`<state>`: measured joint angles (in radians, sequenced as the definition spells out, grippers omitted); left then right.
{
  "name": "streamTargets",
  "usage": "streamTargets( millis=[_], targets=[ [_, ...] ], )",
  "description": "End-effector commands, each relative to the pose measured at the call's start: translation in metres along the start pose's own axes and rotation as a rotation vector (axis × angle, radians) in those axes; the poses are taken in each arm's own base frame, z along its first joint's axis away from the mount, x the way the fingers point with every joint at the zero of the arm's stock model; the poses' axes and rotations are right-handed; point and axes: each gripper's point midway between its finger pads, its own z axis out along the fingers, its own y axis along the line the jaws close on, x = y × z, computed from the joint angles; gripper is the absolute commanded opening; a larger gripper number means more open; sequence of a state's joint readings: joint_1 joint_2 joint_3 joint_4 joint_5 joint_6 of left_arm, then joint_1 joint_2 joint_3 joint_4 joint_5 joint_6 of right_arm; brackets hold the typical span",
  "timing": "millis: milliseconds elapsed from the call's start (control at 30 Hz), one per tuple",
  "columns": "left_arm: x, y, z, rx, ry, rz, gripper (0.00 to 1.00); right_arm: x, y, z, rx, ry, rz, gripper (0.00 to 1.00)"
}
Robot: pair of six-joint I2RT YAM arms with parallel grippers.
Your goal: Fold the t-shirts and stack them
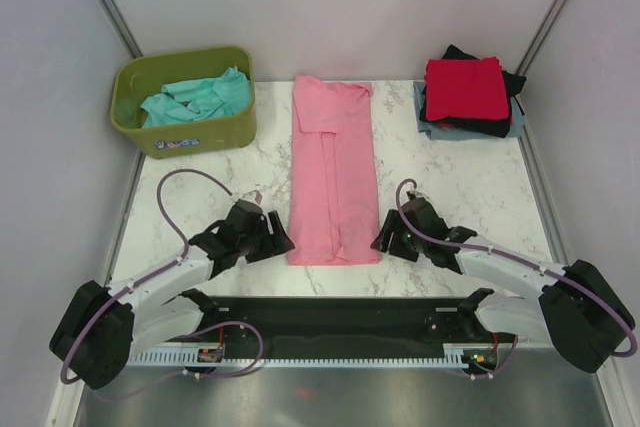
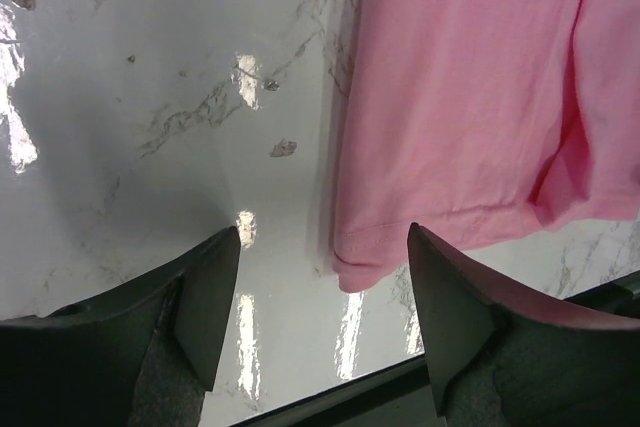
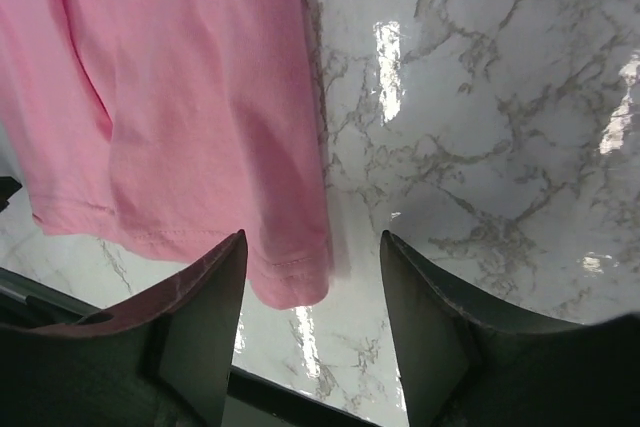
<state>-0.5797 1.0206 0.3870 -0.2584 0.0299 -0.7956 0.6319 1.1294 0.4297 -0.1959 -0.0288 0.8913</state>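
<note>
A pink t-shirt lies folded into a long strip down the middle of the marble table. My left gripper stands open at its near left corner, which lies between the jaws without touching them. My right gripper stands open at the near right corner in the same way. A teal t-shirt is crumpled in the olive tub at the back left. At the back right, a folded red t-shirt tops a stack with a black one and a grey-blue one under it.
The black base rail runs along the table's near edge, just to the near side of both grippers. Grey walls and metal posts close in the back and sides.
</note>
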Motion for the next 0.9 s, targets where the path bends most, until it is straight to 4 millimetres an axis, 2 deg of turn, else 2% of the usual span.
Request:
streamTargets(
  millis=[0, 300, 400, 467, 533, 667, 767, 867],
  targets=[
    [0.0, -0.005, 0.008, 0.026, -0.02, -0.042, 0.75, 0.005, 0.006, 0.008, -0.023, -0.004, 0.031, 0.63],
    [0.01, -0.007, 0.009, 0.038, -0.003, -0.047, 0.71, 0.016, 0.003, 0.008, -0.031, 0.01, 0.04, 0.29],
    [0.014, -0.006, 0.009, 0.038, -0.003, -0.047, 0.69, 0.018, 0.002, 0.009, -0.03, 0.015, 0.039, 0.22],
    [0.014, -0.005, 0.008, 0.035, -0.013, -0.053, 0.68, 0.02, 0.002, 0.009, -0.031, 0.021, 0.042, 0.22],
    [0.016, -0.003, 0.007, 0.035, -0.013, -0.054, 0.67, 0.021, 0.003, 0.009, -0.038, 0.028, 0.043, 0.26],
    [0.019, -0.001, 0.006, 0.028, -0.005, -0.064, 0.63, 0.022, 0.006, 0.007, -0.049, 0.028, 0.047, 0.41],
    [0.021, 0.0, 0.006, 0.028, -0.003, -0.064, 0.61, 0.022, 0.007, 0.006, -0.056, 0.023, 0.046, 0.41],
    [0.022, -0.001, 0.006, 0.029, 0.001, -0.067, 0.59, 0.024, 0.006, 0.007, -0.051, 0.029, 0.042, 0.34]
  ],
)
